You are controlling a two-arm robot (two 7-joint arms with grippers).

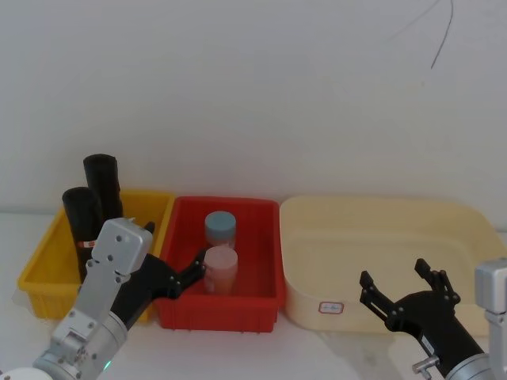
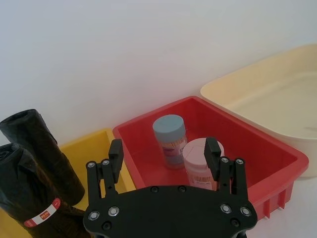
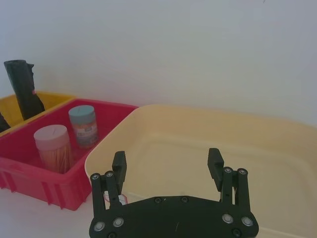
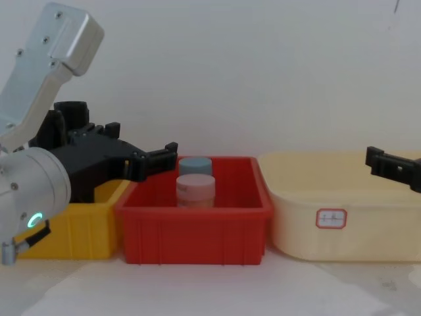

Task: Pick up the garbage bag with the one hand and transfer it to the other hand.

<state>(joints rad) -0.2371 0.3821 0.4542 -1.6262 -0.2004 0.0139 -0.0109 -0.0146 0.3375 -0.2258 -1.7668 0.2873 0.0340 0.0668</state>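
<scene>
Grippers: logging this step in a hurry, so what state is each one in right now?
Left gripper: jaws open, holding nothing.
Right gripper: jaws open, holding nothing.

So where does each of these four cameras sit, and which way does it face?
Head: high, looking down; yellow bin, red bin, cream tub; left gripper, right gripper.
Chest: low, facing bins side-on; left gripper looms.
Left wrist: behind open left gripper, facing garbage bag, red bin.
Right wrist: behind open right gripper, facing cream tub.
Both wrists share the blue-lidded jar.
</scene>
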